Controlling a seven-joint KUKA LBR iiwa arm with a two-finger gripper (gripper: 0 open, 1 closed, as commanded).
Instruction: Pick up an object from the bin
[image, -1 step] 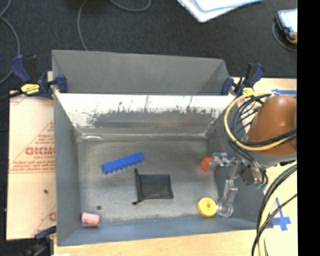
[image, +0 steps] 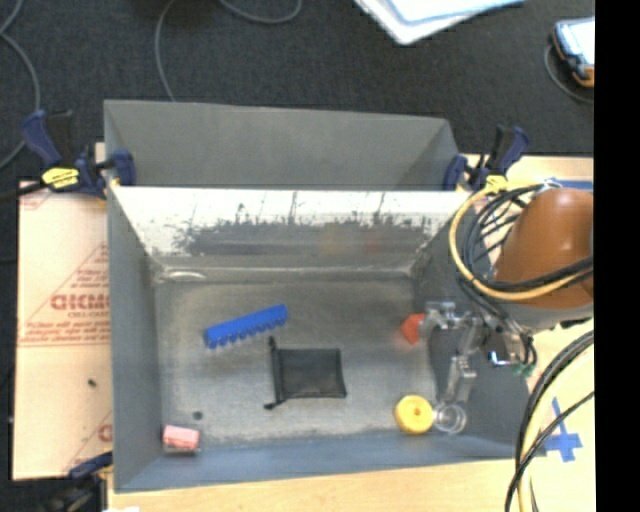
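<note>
Grey metal bin (image: 230, 405), seen from above, with five loose things lying well apart on its floor. Toward the left lies a blue toothed comb-like bar (image: 246, 327). Near the middle is a flat black pouch (image: 310, 372), and in the near left corner a small pink block (image: 181, 437). The hand (image: 452, 410) reaches in along the right wall, its lower end just beside a yellow round piece (image: 412, 414) in the near right corner. A small orange piece (image: 411, 328) sits by the hand's upper part. From my station I cannot tell how far the hand is open, nor whether it touches the yellow piece or merely stands next to it.

I judge the task to be at the approach stage. The hand is down at floor level and every thing appears to rest on the floor, so I count nothing as picked. What remains is the close on one thing, most likely the yellow piece, and the lift clear of the bin.
</note>
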